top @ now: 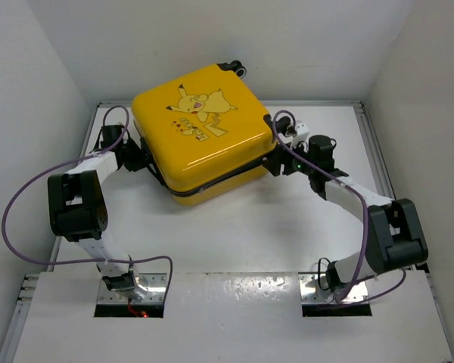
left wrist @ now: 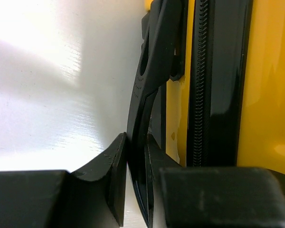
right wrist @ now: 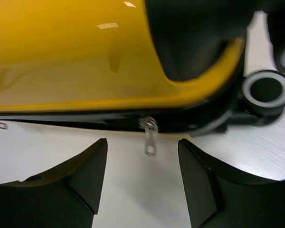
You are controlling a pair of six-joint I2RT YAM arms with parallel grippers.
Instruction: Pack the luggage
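The luggage [top: 200,128], a glossy yellow hard-shell case with a cartoon print, lies flat and closed at the back middle of the table. My left gripper [top: 146,162] is at its left side, shut on the black side handle [left wrist: 154,61], which is pinched between the fingers of that gripper [left wrist: 137,142]. The black zipper band [left wrist: 202,95] runs beside the handle. My right gripper [top: 275,162] is at the case's right side. In the right wrist view it [right wrist: 142,141] stands open, and a small silver zipper pull [right wrist: 151,137] hangs from the black band between its fingers, touching neither.
A black wheel [right wrist: 267,90] with a white ring sits at the case's corner, right of the zipper pull. More wheels [top: 234,69] show at the case's far edge. White walls close in the table [top: 234,227] on three sides. Purple cables loop off both arms.
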